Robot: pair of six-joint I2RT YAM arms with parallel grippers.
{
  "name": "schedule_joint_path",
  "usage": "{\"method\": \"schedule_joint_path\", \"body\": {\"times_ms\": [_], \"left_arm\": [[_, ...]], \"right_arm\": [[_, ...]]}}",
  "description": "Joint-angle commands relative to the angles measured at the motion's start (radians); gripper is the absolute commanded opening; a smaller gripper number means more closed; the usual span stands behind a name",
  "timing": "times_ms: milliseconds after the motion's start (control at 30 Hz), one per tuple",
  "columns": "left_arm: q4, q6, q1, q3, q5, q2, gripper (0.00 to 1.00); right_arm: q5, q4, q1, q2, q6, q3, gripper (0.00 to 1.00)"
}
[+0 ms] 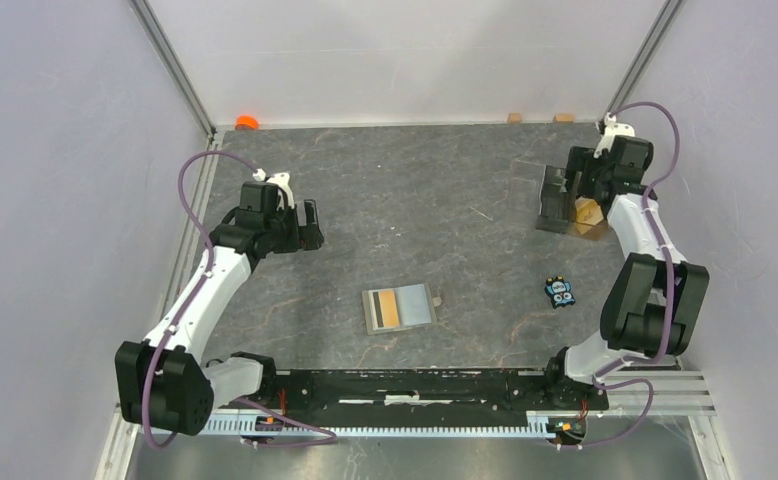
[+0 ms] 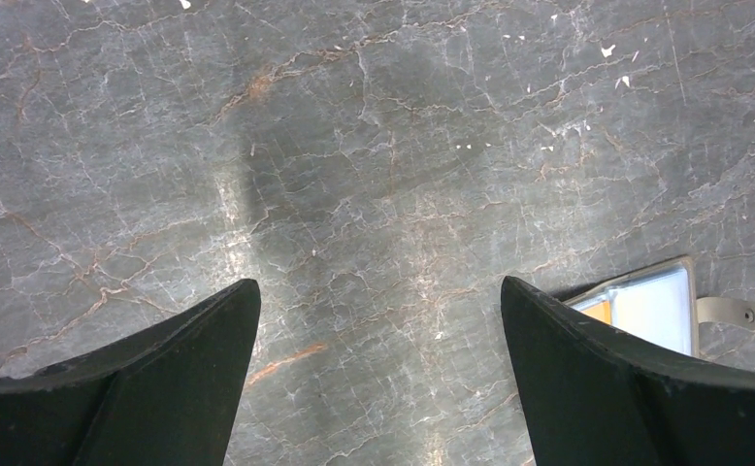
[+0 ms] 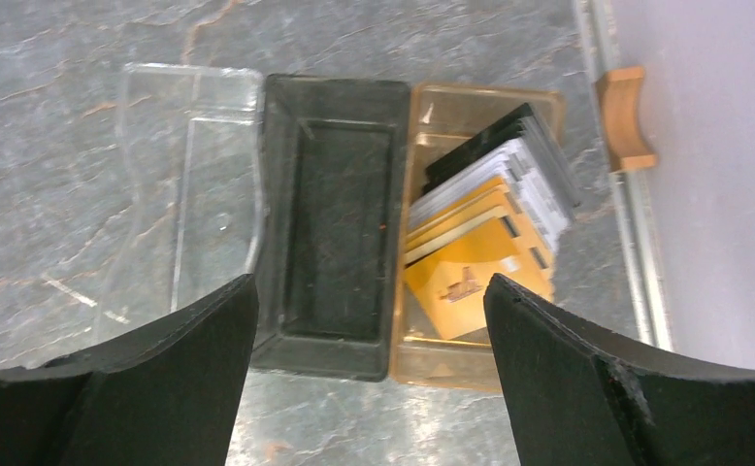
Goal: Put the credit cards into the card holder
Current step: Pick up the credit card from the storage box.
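Credit cards stand as a leaning stack in the amber tray at the far right of the desk, fanned so their top edges show. We judge that the tilt leaves each edge free for a pinch. We count at least 3 gold-orange cards at the front, with grey ones and 1 black one behind; the exact total we cannot tell. The tray touches 1 dark compartment.

The card holder lies flat and open in the middle of the desk, well apart from the stack, its tab pointing right. An orange band beside its pale blue-grey inside looks to us like 1 card already seated, though we cannot be sure.

The right gripper hangs with its jaws spread wide and nothing between them, centred more over the dark compartment than over the cards. The left gripper, equally wide and empty, hovers over bare desk left of the card holder; we take it as placed to steady the holder.

Farther out we see 1 small black-and-blue object, 1 orange item and 2 wooden blocks at the far edge.
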Motion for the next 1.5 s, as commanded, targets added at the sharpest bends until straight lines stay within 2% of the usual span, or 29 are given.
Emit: {"method": "schedule_joint_path", "body": {"times_ms": [0, 333, 600, 1067, 1467], "left_arm": [[0.015, 0.042, 0.007, 0.002, 0.003, 0.018, 1.0], [0.015, 0.039, 0.011, 0.002, 0.022, 0.03, 1.0], [0.015, 0.037, 0.013, 0.003, 0.037, 0.028, 1.0], [0.015, 0.037, 0.016, 0.002, 0.043, 0.036, 1.0], [0.014, 0.037, 0.019, -0.002, 0.049, 0.032, 1.0]], "right_arm": [[0.045, -0.028, -0.06, 0.04, -0.077, 0.09, 0.91], [0.013, -0.12, -0.158, 0.151, -0.088, 0.149, 0.91], [-0.085, -0.152, -0.2, 0.216, -0.059, 0.166, 0.88], [-0.194, -0.142, -0.257, 0.315, -0.005, 0.224, 0.71], [-0.18, -0.132, -0.28, 0.348, 0.027, 0.235, 0.6]]}}
